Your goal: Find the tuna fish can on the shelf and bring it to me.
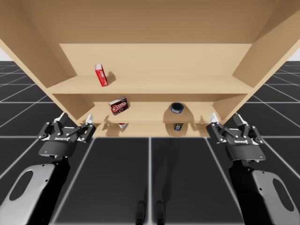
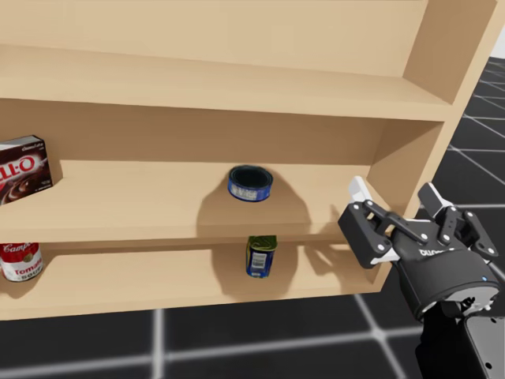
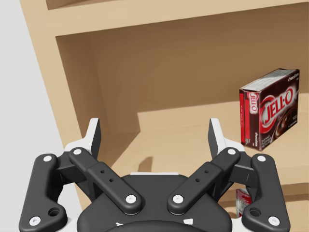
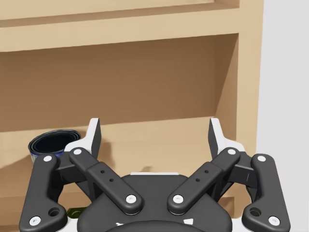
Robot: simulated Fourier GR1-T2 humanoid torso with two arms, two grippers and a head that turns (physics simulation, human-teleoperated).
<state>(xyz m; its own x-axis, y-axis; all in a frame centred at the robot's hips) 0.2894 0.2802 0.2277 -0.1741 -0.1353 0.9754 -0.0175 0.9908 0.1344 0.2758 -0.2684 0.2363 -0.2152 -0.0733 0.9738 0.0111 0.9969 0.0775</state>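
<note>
Short blue round tin can (image 2: pixel 251 183): on middle shelf (image 2: pixel 158 213), right of centre. Upright on flat end, round face toward top, cylinder axis running up-down.

Right wrist view: same can (image 4: pixel 48 145) ahead, just beyond one finger of right gripper (image 4: pixel 154 133). Jaws spread wide, nothing held.

Left gripper (image 3: pixel 154 133): jaws spread wide, nothing held. Dark red card box (image 3: pixel 269 108) ahead.

Head view: small blue-green can (image 2: pixel 260 256) upright on lower shelf (image 2: pixel 118 284), directly below.

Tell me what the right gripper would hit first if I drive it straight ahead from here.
Most likely the shelf itself. Ahead of the right gripper, between its open fingers, are only the bare middle board and the back wall. The blue can sits off to one side of that line. Depth is unclear.
</note>
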